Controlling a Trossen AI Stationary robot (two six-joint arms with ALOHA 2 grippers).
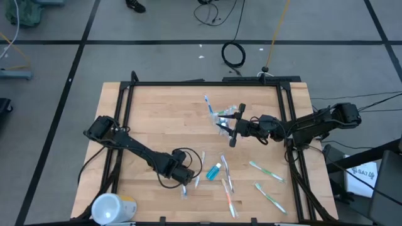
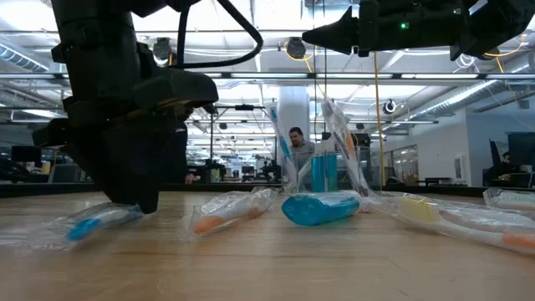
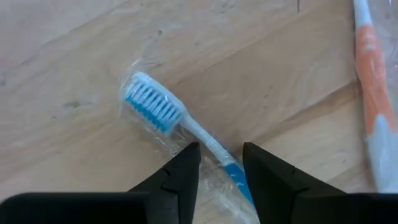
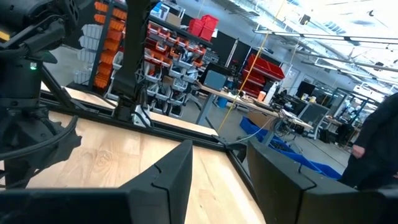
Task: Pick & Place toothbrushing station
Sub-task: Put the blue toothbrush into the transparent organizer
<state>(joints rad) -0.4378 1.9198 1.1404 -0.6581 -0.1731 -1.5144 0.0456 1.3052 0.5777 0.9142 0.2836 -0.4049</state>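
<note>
A blue toothbrush point(image 3: 152, 106) in a clear wrapper lies flat on the wooden table near its front edge. My left gripper point(image 3: 221, 158) points down over it and is open, with one finger on each side of the handle. In the low view the left gripper point(image 2: 138, 201) stands low at the table beside the blue toothbrush point(image 2: 92, 224). An orange toothbrush point(image 3: 373, 74) lies close by. A blue bottle rests flat at mid-table. The clear cup point(image 1: 223, 116) stands farther back with brushes upright in it. My right gripper point(image 1: 231, 130) hovers open beside the cup, holding nothing. My left gripper comes from above and straddles the blue toothbrush's handle point(image 3: 231, 174) just behind the neck, with its fingers across the brush. There is a gap on both sides of the handle. Whether the fingertips point(image 3: 186, 163) touch the clear wrapper I cannot tell. The brush lies flat on the table.
A large white and yellow cylinder point(image 1: 113, 207) lies at the near left corner. Several wrapped toothbrushes point(image 1: 227, 183) are scattered near the front, and two green ones point(image 1: 267, 171) lie toward the right. Black frame rails point(image 1: 207, 83) border the table.
</note>
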